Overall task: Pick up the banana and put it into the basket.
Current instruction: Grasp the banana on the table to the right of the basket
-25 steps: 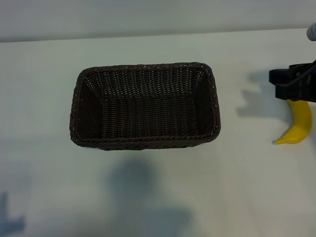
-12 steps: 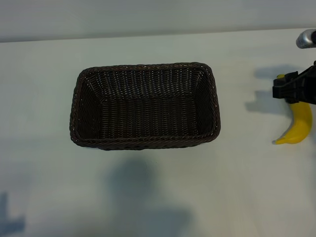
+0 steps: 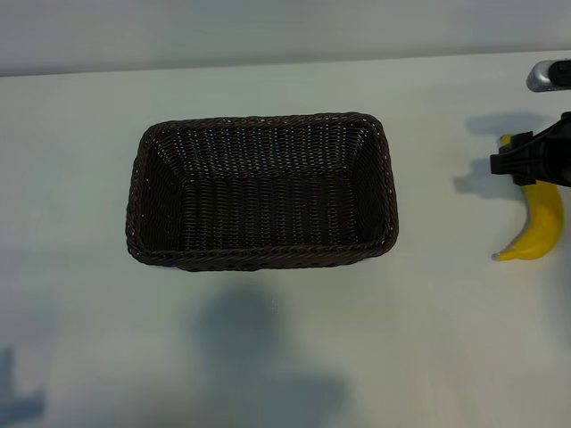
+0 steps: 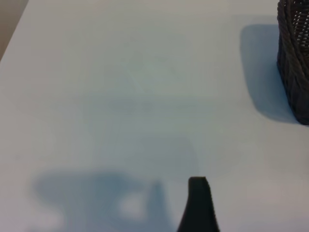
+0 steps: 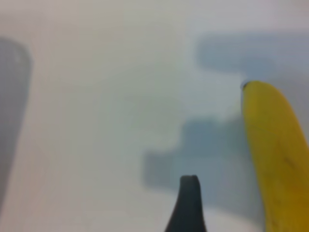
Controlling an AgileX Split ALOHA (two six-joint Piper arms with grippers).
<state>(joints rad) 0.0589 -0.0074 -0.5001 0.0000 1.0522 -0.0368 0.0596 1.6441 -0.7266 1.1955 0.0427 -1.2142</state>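
My right gripper [image 3: 533,160] sits over the banana [image 3: 538,227], whose long axis runs toward the near counter edge; finger spread unclear.

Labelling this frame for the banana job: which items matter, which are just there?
In play: banana, lying on the table, outside the basket; basket, nothing in it; right gripper above the banana.
Just there: white table; left gripper, away from the basket.
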